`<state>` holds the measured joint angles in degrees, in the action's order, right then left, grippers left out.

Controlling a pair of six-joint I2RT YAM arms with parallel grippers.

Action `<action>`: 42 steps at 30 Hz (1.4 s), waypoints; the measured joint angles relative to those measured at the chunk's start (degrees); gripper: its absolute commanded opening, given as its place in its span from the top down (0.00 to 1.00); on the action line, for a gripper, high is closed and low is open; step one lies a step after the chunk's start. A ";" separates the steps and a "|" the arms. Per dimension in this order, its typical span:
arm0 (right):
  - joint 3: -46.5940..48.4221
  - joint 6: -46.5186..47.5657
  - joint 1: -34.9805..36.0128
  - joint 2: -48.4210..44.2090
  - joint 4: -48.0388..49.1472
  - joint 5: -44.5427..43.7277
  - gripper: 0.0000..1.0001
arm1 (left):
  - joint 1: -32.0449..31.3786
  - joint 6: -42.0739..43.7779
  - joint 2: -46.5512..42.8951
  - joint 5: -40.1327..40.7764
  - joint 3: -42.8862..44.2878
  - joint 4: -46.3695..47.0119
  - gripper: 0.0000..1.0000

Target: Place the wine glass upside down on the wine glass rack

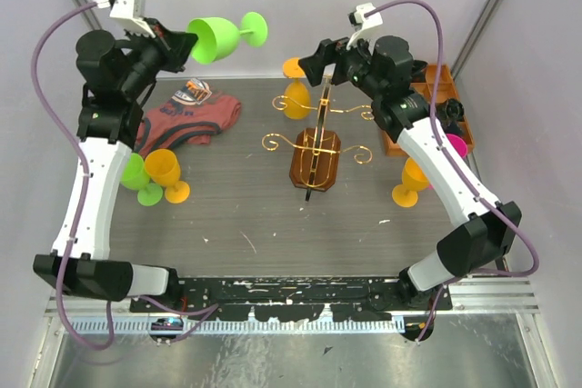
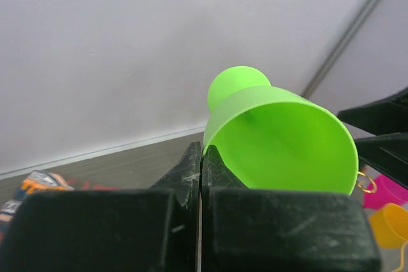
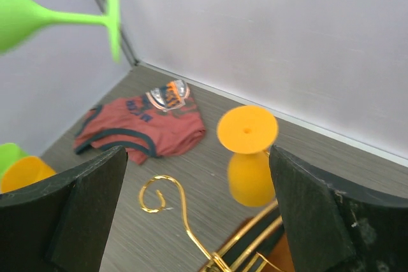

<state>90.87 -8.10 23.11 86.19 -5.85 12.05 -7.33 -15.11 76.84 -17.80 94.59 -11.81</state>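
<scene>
Two grippers checked. My left gripper (image 1: 185, 43) is clamped on the rim of the lime-green plastic wine glass (image 1: 223, 35), holding it sideways in mid-air, well apart from the gold curly-wire wine glass rack (image 1: 314, 159). My right gripper (image 1: 314, 61) hangs wide open above that rack.

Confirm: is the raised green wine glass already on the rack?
No, the left tool holds the green wine glass sideways in the air, apart from the wine glass rack.

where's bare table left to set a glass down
Widest bare patch: the table strip from the rack to the near edge. A smaller one lies between shirt and rack. Crowded by the tray on the right.
</scene>
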 measured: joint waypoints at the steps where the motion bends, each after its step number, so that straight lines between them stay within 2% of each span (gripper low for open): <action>1: -0.24 -0.83 0.00 0.13 1.29 1.18 0.02 | -0.02 -0.94 0.20 -2.16 -1.07 1.95 1.00; 8: -4.72 -5.25 0.00 0.22 9.46 8.85 0.04 | -0.22 -3.39 3.48 -9.99 -3.78 4.11 1.00; 15: -5.27 -7.23 0.00 1.57 12.90 10.82 0.05 | -1.25 -2.99 2.14 -14.12 -6.51 7.50 1.00; 19: -5.27 -8.79 0.00 3.10 14.80 11.69 0.10 | -1.68 -2.36 1.29 -16.22 -7.74 8.57 1.00; 28: -4.66 -12.17 0.00 6.40 16.39 13.94 0.48 | -1.84 -0.72 -1.18 -18.69 -9.68 9.75 1.00; 33: -3.93 -14.58 0.22 7.85 18.40 16.81 0.75 | -1.90 0.22 -1.90 -18.99 -10.47 10.27 0.99; 35: -3.87 -15.37 0.37 8.00 19.06 17.59 0.85 | -1.92 0.42 -1.90 -19.17 -10.67 10.27 0.84; 37: -3.82 -15.96 0.46 8.00 19.50 17.97 0.97 | -1.97 0.72 -1.90 -19.34 -10.82 10.34 0.59; 40: -3.76 -16.04 0.33 8.00 19.58 17.51 0.99 | -2.03 0.98 -2.01 -20.11 -11.23 10.78 0.25; 42: -3.76 -15.82 0.17 8.09 19.56 16.59 1.00 | -2.03 1.31 -2.16 -20.39 -11.63 11.08 0.14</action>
<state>87.11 -23.92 23.29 94.28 13.72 28.64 -9.37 -13.80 74.67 -38.20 82.96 -0.73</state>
